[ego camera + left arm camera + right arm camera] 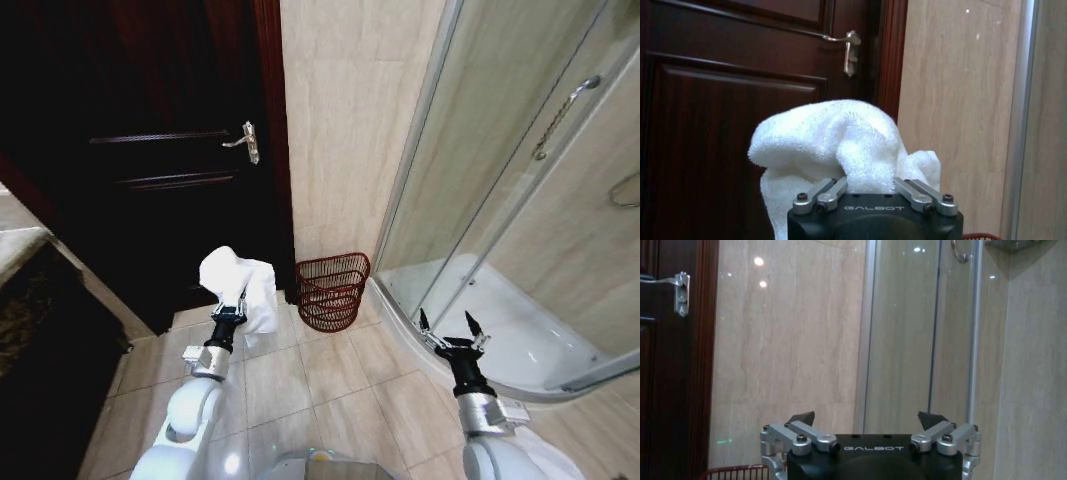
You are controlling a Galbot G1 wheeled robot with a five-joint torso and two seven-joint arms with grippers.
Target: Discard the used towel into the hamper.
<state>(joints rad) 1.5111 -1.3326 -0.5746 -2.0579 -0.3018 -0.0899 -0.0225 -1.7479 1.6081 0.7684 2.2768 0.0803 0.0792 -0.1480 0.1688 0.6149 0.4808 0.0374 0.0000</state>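
Head view: bathroom w/ tiled floor (300, 380), dark wood door (170, 150) on the left, beige wall in the middle, glass shower (520, 200) on the right. The hamper (331, 291), a small reddish-brown wire basket, stands on the floor against the wall between door frame and shower base. Left arm reaches fwd and up, nearly straight; left gripper (238, 300) is clamped on a white towel (240, 280) that bunches above it and drapes down beside it. Towel hangs near the hamper but on the door side of it, not yet over the rim. Right arm is held out low by the shower base, idle; right gripper (452, 331) has fingers spread wide, holding nothing.

Left wrist view: left gripper (870, 187) pinches the towel (833, 145) at its lower folds; most of the cloth mounds past the fingers, w/ the door behind. A sliver of hamper rim (983, 236) shows at the frame edge.

Right wrist view: right gripper (867, 420) wide open, empty, facing wall and shower glass; hamper rim (733, 471) at low corner.

Step in hand, as I judge it: carry towel over the hamper. To do it well, bring the gripper squarely above the opening, approx. centred, before letting go, so the loose drape falls inside and doesn't catch on the rim.
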